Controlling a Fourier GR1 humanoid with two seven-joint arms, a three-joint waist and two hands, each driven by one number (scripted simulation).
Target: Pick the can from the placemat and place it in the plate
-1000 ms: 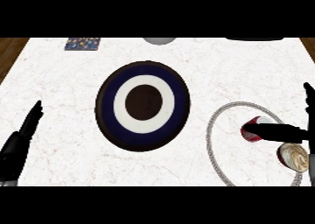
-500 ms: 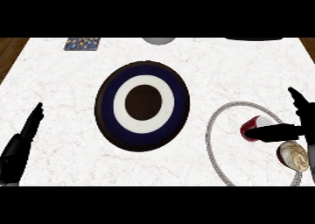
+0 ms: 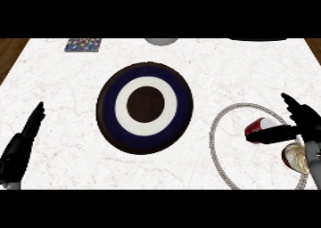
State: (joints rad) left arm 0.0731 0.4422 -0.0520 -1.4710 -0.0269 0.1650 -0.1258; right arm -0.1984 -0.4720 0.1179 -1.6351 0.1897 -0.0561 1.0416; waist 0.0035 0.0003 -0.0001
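The red can [image 3: 257, 127] stands on the round white placemat [image 3: 222, 129] with a beaded rim at the right. My right hand [image 3: 306, 124] is right beside it. Its thumb [image 3: 275, 134] lies across the can's near side and its straight fingers [image 3: 291, 104] rise just behind and to the right of the can. The hand is open. The plate [image 3: 145, 107], dark blue with a white ring and a brown centre, lies in the middle of the counter, left of the placemat. My left hand [image 3: 18, 149] rests open at the lower left, fingers up.
A tan striped round object [image 3: 294, 155] sits on the placemat just below my right hand. At the counter's far edge are a small colourful item [image 3: 83, 44], a grey round object [image 3: 162, 41] and a dark shape [image 3: 262, 39].
My right hand has moved left, with the thumb still lying across the can. The can, plate and left hand have stayed in place.
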